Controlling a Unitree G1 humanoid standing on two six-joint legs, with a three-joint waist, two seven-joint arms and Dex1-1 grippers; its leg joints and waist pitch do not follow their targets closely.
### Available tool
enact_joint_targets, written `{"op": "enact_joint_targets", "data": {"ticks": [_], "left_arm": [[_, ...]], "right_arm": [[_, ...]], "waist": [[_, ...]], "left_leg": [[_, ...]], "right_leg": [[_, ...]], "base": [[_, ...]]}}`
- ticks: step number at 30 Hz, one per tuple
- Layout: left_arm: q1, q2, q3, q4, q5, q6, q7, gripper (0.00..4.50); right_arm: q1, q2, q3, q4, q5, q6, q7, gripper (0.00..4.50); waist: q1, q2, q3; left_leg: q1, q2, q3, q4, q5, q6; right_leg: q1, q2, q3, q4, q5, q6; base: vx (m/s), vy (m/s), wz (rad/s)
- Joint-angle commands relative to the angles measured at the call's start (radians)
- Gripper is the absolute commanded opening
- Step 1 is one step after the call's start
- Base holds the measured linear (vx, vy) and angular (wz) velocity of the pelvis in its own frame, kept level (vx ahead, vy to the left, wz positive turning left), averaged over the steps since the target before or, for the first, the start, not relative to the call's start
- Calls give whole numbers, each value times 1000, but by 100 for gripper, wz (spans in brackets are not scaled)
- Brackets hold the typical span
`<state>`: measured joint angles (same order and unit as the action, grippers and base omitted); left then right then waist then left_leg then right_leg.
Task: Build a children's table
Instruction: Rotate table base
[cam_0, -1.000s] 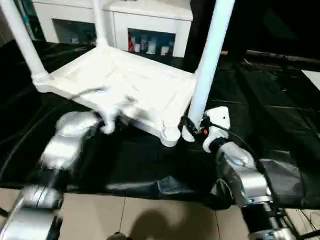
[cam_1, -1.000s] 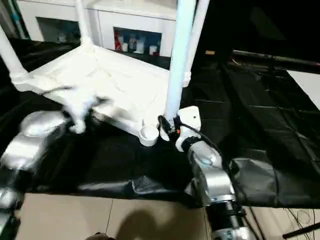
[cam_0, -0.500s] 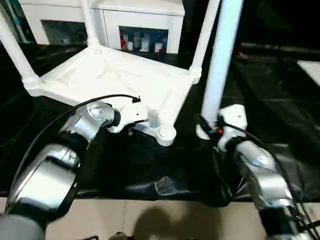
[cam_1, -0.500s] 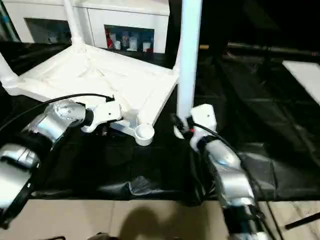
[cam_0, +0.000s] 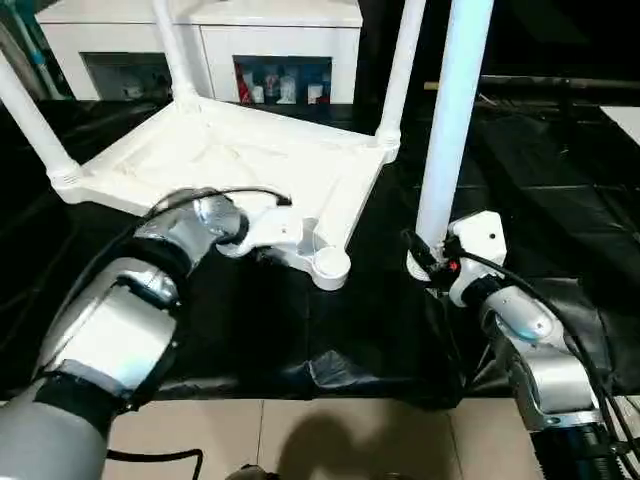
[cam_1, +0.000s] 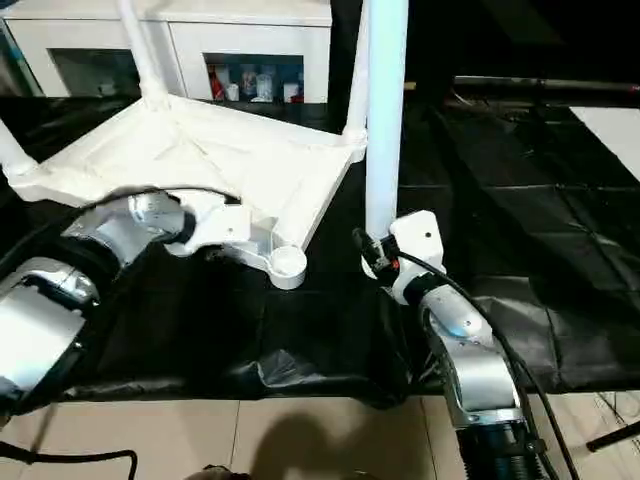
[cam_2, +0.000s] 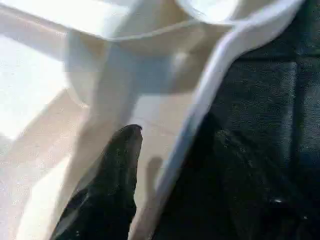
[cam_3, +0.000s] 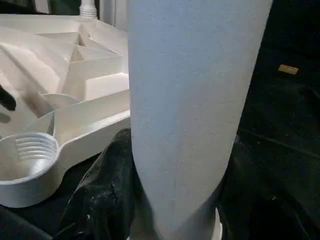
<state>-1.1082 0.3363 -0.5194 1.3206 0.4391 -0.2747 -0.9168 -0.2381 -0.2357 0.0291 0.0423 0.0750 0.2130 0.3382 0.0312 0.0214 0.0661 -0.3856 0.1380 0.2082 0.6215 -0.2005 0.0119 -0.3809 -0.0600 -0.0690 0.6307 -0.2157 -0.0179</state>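
Three white tube legs stand upright in corner sockets of the children's table (cam_0: 250, 160), which lies upside down, ribbed underside up, on the black-sheeted tabletop (cam_0: 560, 200). One leg (cam_0: 32, 115) rises at the left corner, one (cam_0: 172, 50) at the far corner, and one (cam_0: 400, 70) at the right corner.

Of the four round sockets, one is bare: the empty socket (cam_0: 330, 266) at the near corner, facing the robot, with ridges showing inside it in the right wrist view (cam_3: 27, 150).

The fourth leg (cam_0: 455, 110) is held upright by the right tool (cam_0: 425, 262), which is clamped around it near its lower end. In the right wrist view the tube runs up between the tool's fingers (cam_3: 105, 190), one black finger pressed against its side. This leg stands to the right of the children's table, near the empty socket but apart from it, with its lower end down by the black sheet.

The left tool (cam_0: 268, 248) is at the near edge of the children's table, just beside the empty socket, and the left wrist view looks along the rim (cam_2: 200, 105) there. Whether it is open wide or narrow I cannot tell.

One white cabinet (cam_0: 300, 30) stands behind the tabletop, with small bottles on a shelf. Beige floor tiles (cam_0: 350, 440) show at the near edge.
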Motion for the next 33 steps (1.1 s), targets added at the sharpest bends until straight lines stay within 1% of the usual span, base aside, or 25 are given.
{"op": "enact_joint_targets", "data": {"ticks": [1,2,4,9,10,12,13,14,15,16,17,18,19,20,21,22,23,24,25,27,28,30,31,32,33], "left_arm": [[-3,-3,-11,15,23,-8,-19,227],[-1,-4,-12,17,27,-10,-20,221],[3,-4,-13,18,29,-11,-24,190],[8,-1,-23,35,33,-16,-54,175],[8,-1,-23,38,38,-19,-61,149],[9,3,-28,40,48,-21,-109,145],[9,5,-30,40,50,-21,-126,129],[10,5,-29,41,54,-21,-136,129],[10,8,-34,42,60,-16,-168,114],[9,16,-48,43,73,7,-258,114],[10,21,-55,42,78,9,-295,106],[11,24,-59,41,80,9,-314,103],[13,28,-62,40,80,5,-342,97],[18,37,-63,37,72,9,-426,87],[19,39,-64,37,71,10,-438,76],[22,44,-67,35,72,12,-464,69],[28,51,-71,31,74,12,-487,64],[36,56,-70,25,70,18,-500,55],[44,59,-62,17,63,25,-505,47],[71,68,-28,-3,27,47,-508,39],[87,73,-3,-19,2,64,-510,35],[97,71,21,-27,-20,91,-496,31],[116,62,77,-49,-68,152,-453,29],[118,61,84,-51,-75,163,-448,28],[124,55,109,-58,-97,202,-432,26]], "right_arm": [[-19,6,5,-19,-1,2,-1,186],[-21,8,5,-18,-1,2,-2,186],[-24,10,5,-17,-1,2,-2,186],[-24,16,11,-15,-3,-1,-7,186],[-24,16,12,-15,-4,-2,-7,186],[-29,17,11,-9,-2,-5,-7,186],[-30,17,11,-8,-2,-6,-7,186],[-32,18,10,-6,-3,-7,-7,186],[-33,18,10,-3,-5,-9,-6,186],[-39,16,8,4,-7,-13,-4,186],[-41,16,7,6,-6,-14,-4,186],[-42,15,7,8,-6,-14,-3,186],[-44,15,6,9,-6,-14,-3,186],[-49,13,6,15,-6,-17,-2,186],[-49,13,6,16,-6,-17,-1,186],[-51,12,5,18,-6,-19,0,186],[-54,11,5,23,-6,-21,2,186],[-57,11,7,27,-6,-24,5,186],[-60,10,8,31,-6,-26,8,186],[-67,10,12,40,-5,-31,16,186],[-69,11,14,44,-4,-34,20,186],[-70,13,14,46,-2,-35,22,186],[-72,15,17,51,1,-36,26,186],[-72,15,17,51,1,-36,26,186],[-72,16,20,52,0,-36,28,186]], "waist": [[-1,6,-80],[-1,7,-80],[-1,9,-80],[1,11,-81],[1,11,-81],[1,11,-80],[1,11,-80],[1,11,-78],[1,11,-78],[1,11,-78],[2,6,-77],[2,9,-76],[1,4,-77],[2,6,-78],[4,3,-78],[6,3,-79],[5,-1,-76],[6,-1,-76],[6,-3,-75],[7,-2,-73],[8,-9,-73],[6,-7,-74],[6,-14,-74],[7,-10,-73],[6,-14,-73]], "left_leg": [[25,109,-62,-70,-115,70],[25,109,-62,-70,-116,69],[26,110,-62,-71,-117,69],[25,108,-62,-70,-116,71],[25,109,-61,-71,-117,72],[26,109,-63,-72,-124,69],[26,110,-62,-72,-126,67],[27,110,-62,-74,-132,63],[28,110,-62,-74,-137,59],[28,109,-62,-74,-139,56],[27,108,-61,-75,-137,57],[26,108,-62,-74,-130,55],[26,109,-61,-75,-125,57],[26,109,-61,-74,-120,59],[25,109,-60,-74,-107,67],[26,110,-60,-74,-109,67],[27,110,-59,-76,-119,68],[28,111,-60,-76,-132,62],[26,112,-60,-77,-135,59],[26,111,-59,-76,-144,52],[23,111,-60,-77,-134,55],[22,109,-59,-77,-120,61],[23,109,-58,-77,-122,64],[23,109,-58,-75,-119,66],[24,109,-56,-75,-121,66]], "right_leg": [[53,-122,70,-68,72,-315],[53,-122,70,-67,75,-316],[52,-121,70,-66,83,-318],[53,-124,70,-64,104,-323],[53,-123,70,-64,103,-323],[53,-124,70,-67,83,-319],[52,-124,70,-67,78,-318],[50,-123,70,-68,70,-317],[51,-124,71,-68,66,-317],[51,-126,71,-69,57,-317],[52,-127,72,-71,51,-315],[52,-128,73,-71,41,-312],[52,-126,72,-69,50,-313],[52,-128,72,-68,56,-314],[52,-130,73,-66,64,-317],[51,-130,72,-67,63,-318],[49,-129,72,-68,49,-319],[48,-130,72,-69,29,-318],[49,-131,72,-68,21,-320],[48,-133,72,-72,-13,-316],[50,-133,72,-71,-17,-312],[50,-131,70,-67,-8,-310],[48,-131,71,-69,-11,-310],[48,-134,71,-69,-14,-315],[47,-132,71,-70,-23,-313]], "base": [[0,0,0],[0,0,0],[0,0,0],[0,0,0],[0,0,0],[0,0,0],[0,0,0],[0,0,0],[0,0,0],[0,0,0],[0,0,0],[0,0,0],[0,0,0],[0,0,0],[0,0,0],[0,0,0],[0,0,0],[0,0,0],[0,0,0],[0,0,0],[0,0,0],[0,0,0],[0,0,0],[0,0,0],[0,0,0]]}}
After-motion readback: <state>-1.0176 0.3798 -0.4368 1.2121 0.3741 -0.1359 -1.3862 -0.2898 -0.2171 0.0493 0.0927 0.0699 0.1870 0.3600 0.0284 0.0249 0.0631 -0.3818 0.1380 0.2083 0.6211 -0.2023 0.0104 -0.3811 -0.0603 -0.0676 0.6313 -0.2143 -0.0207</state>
